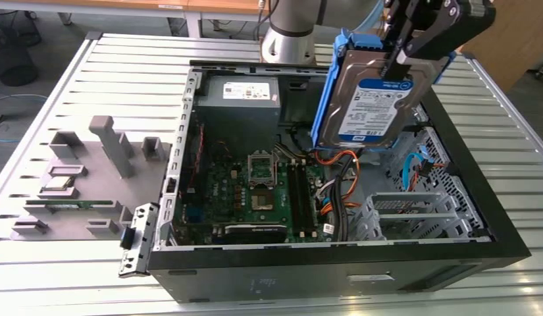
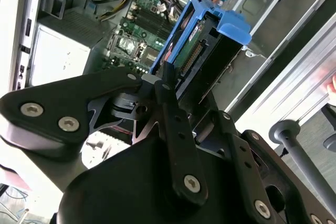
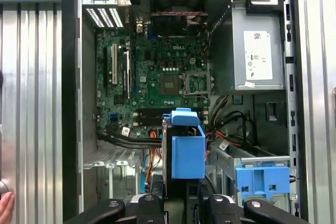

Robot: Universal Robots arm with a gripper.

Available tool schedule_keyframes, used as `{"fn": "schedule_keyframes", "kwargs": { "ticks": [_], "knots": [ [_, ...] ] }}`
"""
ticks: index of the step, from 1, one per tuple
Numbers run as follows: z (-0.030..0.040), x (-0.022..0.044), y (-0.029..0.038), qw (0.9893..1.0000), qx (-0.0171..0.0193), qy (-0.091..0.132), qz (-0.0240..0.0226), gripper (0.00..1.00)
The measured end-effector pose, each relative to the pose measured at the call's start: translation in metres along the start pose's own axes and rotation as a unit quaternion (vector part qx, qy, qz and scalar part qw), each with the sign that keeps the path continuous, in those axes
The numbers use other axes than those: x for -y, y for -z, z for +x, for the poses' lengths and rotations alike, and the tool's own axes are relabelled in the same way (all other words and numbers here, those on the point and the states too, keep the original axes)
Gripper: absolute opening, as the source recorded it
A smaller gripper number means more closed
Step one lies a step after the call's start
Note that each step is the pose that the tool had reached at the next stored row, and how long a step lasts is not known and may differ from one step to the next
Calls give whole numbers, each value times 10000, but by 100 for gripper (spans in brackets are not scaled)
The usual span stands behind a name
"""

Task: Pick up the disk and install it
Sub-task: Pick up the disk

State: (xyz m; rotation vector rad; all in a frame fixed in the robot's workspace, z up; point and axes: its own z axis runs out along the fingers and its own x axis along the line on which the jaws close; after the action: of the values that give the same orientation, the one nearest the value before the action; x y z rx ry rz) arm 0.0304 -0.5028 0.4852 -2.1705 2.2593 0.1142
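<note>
Though edge-on in the first wrist view, label-forward in the exterior view: the disk (image 1: 376, 99) (image 3: 187, 150) in clamped fingers (image 1: 407, 56).

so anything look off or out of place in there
Nothing damaged or spilled. The disk hangs tilted in the gripper, jaws shut on it, above the open computer case, not in a bay. One oddity: a person's hand close by in the first wrist view.

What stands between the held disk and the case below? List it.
Nothing separates the gripper from the disk: it is shut on it above the open case. Beneath the disk, orange cables lie beside the metal cage; whether they block the way cannot be told.
</note>
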Motion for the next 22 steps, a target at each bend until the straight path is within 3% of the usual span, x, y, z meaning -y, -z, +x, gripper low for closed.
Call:
{"fn": "schedule_keyframes", "kwargs": {
  "ticks": [5, 22],
  "knots": [
    [51, 47, 4, 10000, 0, -2, 0, 35],
    [376, 145, 20, 10000, 1, -15, 1, 35]
  ]
}}
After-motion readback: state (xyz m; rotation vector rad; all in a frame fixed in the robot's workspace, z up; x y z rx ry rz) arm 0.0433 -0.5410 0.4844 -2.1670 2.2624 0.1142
